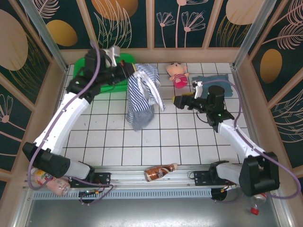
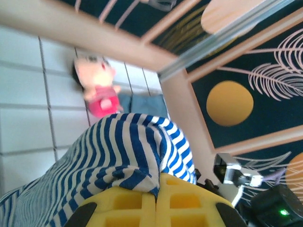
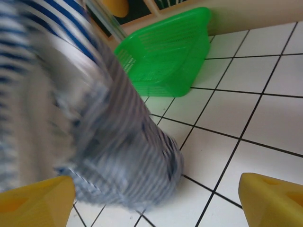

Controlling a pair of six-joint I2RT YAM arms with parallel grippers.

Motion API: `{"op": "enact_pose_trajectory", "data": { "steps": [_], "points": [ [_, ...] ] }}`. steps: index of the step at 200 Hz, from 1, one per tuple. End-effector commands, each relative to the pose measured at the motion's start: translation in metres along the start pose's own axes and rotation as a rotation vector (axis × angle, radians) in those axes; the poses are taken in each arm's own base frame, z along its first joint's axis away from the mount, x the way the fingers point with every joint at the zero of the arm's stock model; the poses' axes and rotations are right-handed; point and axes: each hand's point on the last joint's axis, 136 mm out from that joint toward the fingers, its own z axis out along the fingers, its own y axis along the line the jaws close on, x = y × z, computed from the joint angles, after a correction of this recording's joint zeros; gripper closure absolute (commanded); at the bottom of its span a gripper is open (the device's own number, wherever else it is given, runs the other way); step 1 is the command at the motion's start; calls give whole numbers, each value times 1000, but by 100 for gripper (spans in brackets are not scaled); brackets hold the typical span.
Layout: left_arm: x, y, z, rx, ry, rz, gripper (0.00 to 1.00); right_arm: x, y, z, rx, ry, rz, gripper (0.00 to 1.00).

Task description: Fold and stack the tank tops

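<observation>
Striped tank top [image 1: 140, 99] hangs bunched, navy/wht, from left claw [image 1: 133, 73].

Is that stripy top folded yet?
No, not folded: the striped tank top hangs bunched from the shut left gripper.

Navy-and-white striped cloth tank top [image 3: 94, 132]: motion-blurred, cut off at 9 and 12 o'clock.
Plain teal-blue cloth tank top [image 1: 222, 78]: partly behind right arm [image 1: 218, 101], 1 o'clock.
Green plastic basket [image 1: 124, 59]: mostly under left arm [image 1: 94, 80], 11 o'clock.
Pink plush doll [image 2: 97, 85]: blurred.
</observation>
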Motion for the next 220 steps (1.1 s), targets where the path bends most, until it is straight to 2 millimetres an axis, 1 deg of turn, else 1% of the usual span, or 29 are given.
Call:
{"op": "enact_pose_trajectory", "data": {
  "steps": [1, 11, 17, 19, 21, 25, 29, 34, 45, 54, 66, 75, 84, 98, 110, 118, 124, 131, 138, 140, 144, 161, 170, 184, 195, 202, 204, 208, 220],
  "points": [
    [53, 37, 69, 70, 156, -150, 100, 34, 6, -10, -5, 68, -23, 12],
    [80, 67, 95, 8, 223, -151, 100, 49, 2, -13, 24, 89, -12, 13],
    [92, 85, 109, -32, 256, -137, 98, 59, -1, -14, 35, 103, -2, 14],
    [93, 88, 110, -40, 257, -126, 96, 61, -1, -14, 38, 106, 0, 14],
    [99, 101, 118, -71, 273, -129, 94, 65, -2, -14, 43, 111, 6, 14],
    [105, 118, 127, -122, 282, -123, 88, 70, -4, -14, 54, 118, 17, 15],
    [108, 131, 133, -164, 286, -113, 82, 75, -7, -15, 67, 121, 30, 16],
    [111, 144, 140, -197, 295, -105, 76, 81, -10, -14, 85, 127, 44, 17],
    [110, 159, 154, -253, 294, -85, 64, 92, -13, -12, 112, 142, 51, 20],
    [103, 170, 158, -312, 271, -64, 54, 102, -18, -9, 151, 161, 54, 22],
    [93, 166, 159, -330, 246, -32, 45, 112, -23, -4, 186, 187, 52, 24],
    [83, 162, 153, -361, 217, 0, 38, 118, -27, 0, 214, 204, 54, 27],
    [78, 158, 144, -390, 216, 25, 36, 124, -30, 5, 226, 218, 52, 29],
    [74, 154, 125, -449, 207, 61, 34, 133, -43, 10, 272, 234, 53, 33],
    [77, 151, 106, -482, 205, 65, 34, 139, -54, 18, 295, 253, 36, 36],
    [85, 149, 96, -499, 211, 59, 34, 144, -58, 25, 293, 274, 35, 36],
    [93, 147, 90, -510, 220, 56, 33, 146, -57, 31, 280, 290, 39, 36],
    [106, 145, 85, -517, 247, 53, 33, 151, -55, 37, 267, 309, 40, 36],
    [122, 145, 84, -532, 287, 52, 33, 157, -54, 42, 260, 331, 34, 35],
    [124, 139, 80, -521, 284, 58, 33, 160, -54, 43, 261, 340, 33, 35],
    [131, 135, 77, -519, 296, 62, 33, 164, -54, 46, 264, 354, 30, 35],
    [164, 138, 72, -554, 366, 68, 34, 179, -59, 50, 283, 400, 30, 35],
    [177, 143, 70, -576, 393, 74, 34, 183, -64, 49, 308, 405, 28, 39],
    [190, 158, 67, -635, 416, 94, 36, 189, -70, 48, 342, 430, 12, 45],
    [195, 166, 67, -657, 431, 112, 37, 191, -72, 48, 352, 433, 11, 52],
    [197, 166, 71, -639, 432, 122, 38, 190, -74, 48, 363, 429, 10, 57],
    [201, 172, 74, -649, 447, 122, 38, 191, -74, 48, 363, 432, 9, 58],
    [204, 175, 78, -646, 454, 127, 38, 191, -74, 49, 362, 433, 9, 60],
    [203, 179, 86, -647, 459, 162, 39, 189, -74, 51, 362, 431, 5, 63]
  ]
}}
